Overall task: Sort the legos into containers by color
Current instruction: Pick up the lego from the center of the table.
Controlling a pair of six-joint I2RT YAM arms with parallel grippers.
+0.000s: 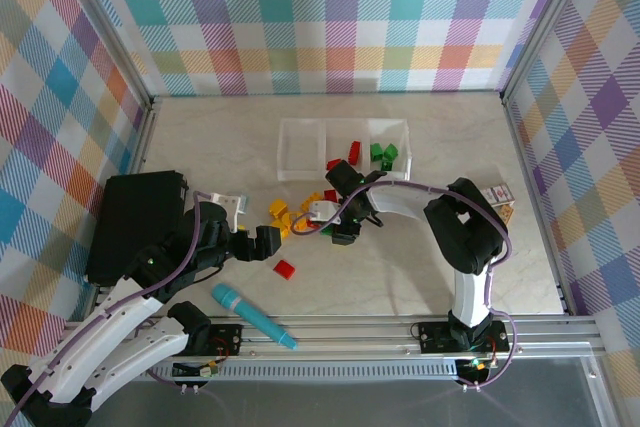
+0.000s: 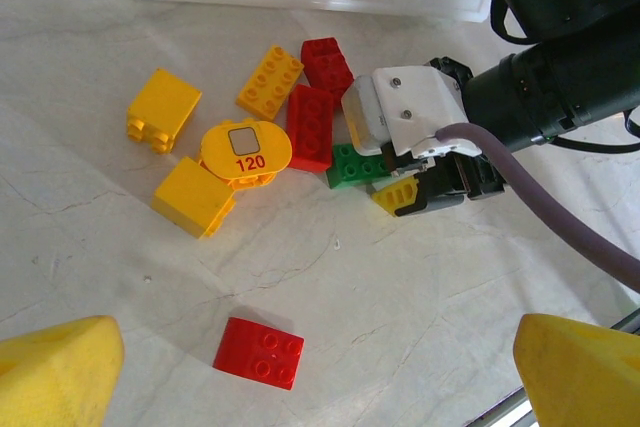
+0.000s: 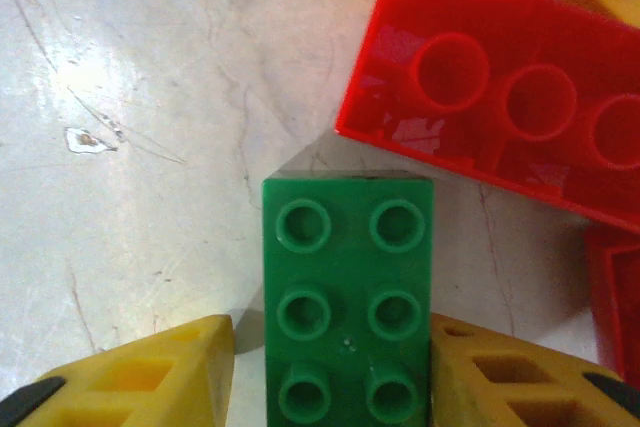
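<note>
My right gripper (image 3: 330, 379) stands open astride a green lego (image 3: 348, 297) lying studs-up on the table. Its right finger touches the brick and a thin gap shows at the left finger (image 3: 150, 377). A long red lego (image 3: 500, 97) lies just beyond. The left wrist view shows this same green lego (image 2: 355, 165) under the right gripper (image 2: 400, 187), among yellow legos (image 2: 165, 107) and red legos (image 2: 310, 127). My left gripper (image 2: 320, 377) is open above a lone red lego (image 2: 260, 352). The white containers (image 1: 300, 125) hold red legos (image 1: 352, 152) in the middle and green legos (image 1: 383, 155) on the right.
A big black flat box (image 1: 135, 222) lies at the left by the left arm. A teal marker (image 1: 252, 315) rests near the front rail. Small printed boxes (image 1: 497, 197) sit at the right. A round yellow piece marked 120 (image 2: 245, 152) lies in the pile.
</note>
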